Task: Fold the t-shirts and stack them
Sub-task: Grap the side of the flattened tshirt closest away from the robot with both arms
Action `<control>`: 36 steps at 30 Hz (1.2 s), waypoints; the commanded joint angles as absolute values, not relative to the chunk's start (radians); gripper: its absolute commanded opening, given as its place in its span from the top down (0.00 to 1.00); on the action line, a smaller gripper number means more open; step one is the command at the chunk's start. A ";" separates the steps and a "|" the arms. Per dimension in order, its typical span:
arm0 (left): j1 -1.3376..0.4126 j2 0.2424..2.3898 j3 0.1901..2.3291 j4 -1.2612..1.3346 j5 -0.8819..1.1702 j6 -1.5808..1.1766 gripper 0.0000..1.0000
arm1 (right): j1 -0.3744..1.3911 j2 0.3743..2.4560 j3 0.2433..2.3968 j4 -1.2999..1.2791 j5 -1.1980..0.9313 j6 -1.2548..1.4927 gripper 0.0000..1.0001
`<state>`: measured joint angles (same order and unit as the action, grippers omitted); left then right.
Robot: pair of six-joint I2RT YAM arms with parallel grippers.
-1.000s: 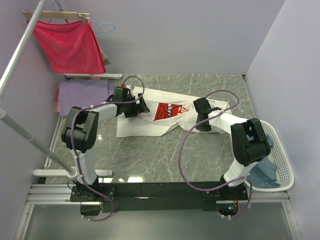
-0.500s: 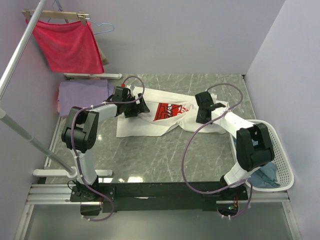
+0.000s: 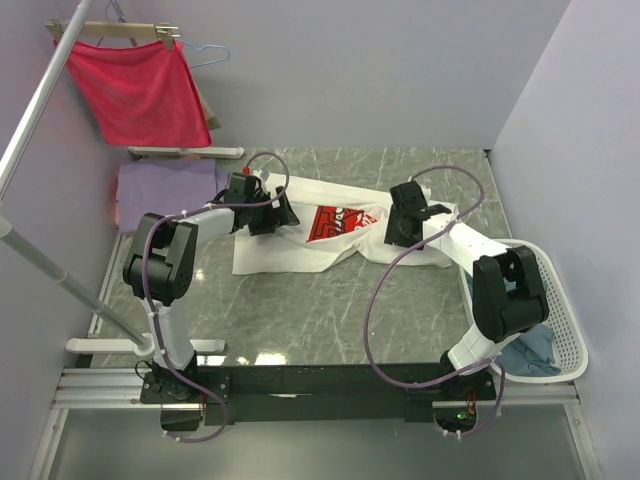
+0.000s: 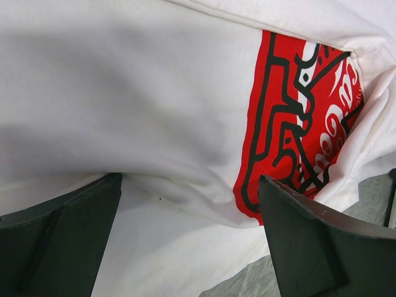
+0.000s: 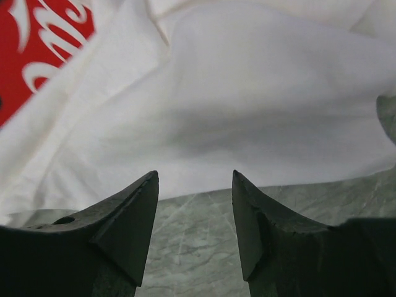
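The white t-shirt (image 3: 300, 250) with the red square print (image 3: 334, 221) lies spread and rumpled on the marble table. My left gripper (image 3: 276, 213) is open just above its left part; the left wrist view shows white cloth and the print (image 4: 297, 124) between the wide-apart fingers. My right gripper (image 3: 397, 232) is open at the shirt's right part; in the right wrist view its fingertips (image 5: 145, 185) hover over bare marble at the cloth's edge (image 5: 247, 111). The lavender t-shirt (image 3: 165, 186) lies folded at the far left. The grey-blue t-shirt (image 3: 530, 350) sits in the basket.
A white slotted laundry basket (image 3: 562, 300) stands at the right edge. A red cloth (image 3: 140, 90) hangs from a hanger on the rack at back left. A metal rack pole (image 3: 50, 270) runs down the left side. Cables loop from both arms.
My right gripper has moved a little up and back at the shirt's right part, its arm stretching out. The left gripper has hardly moved.
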<state>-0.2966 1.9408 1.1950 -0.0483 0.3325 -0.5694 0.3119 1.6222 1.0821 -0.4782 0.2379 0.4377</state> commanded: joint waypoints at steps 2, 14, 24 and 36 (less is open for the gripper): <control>-0.301 1.967 1.167 -0.123 0.293 -0.554 0.01 | 0.318 1.609 1.000 -0.442 0.241 0.466 0.42; -0.301 1.965 1.167 -0.138 0.278 -0.546 0.00 | 0.316 1.733 1.009 -0.413 0.292 0.457 0.33; -0.301 1.980 1.170 -0.140 0.279 -0.543 0.01 | 0.313 1.755 1.042 -0.442 0.293 0.465 0.88; -0.301 1.985 1.174 -0.132 0.287 -0.543 0.01 | 0.310 1.634 1.092 -0.485 0.273 0.442 1.00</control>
<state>-0.2981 1.9411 1.1954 -0.0490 0.3244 -0.5652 0.3119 1.7073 1.0248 -0.4545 0.2672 0.4541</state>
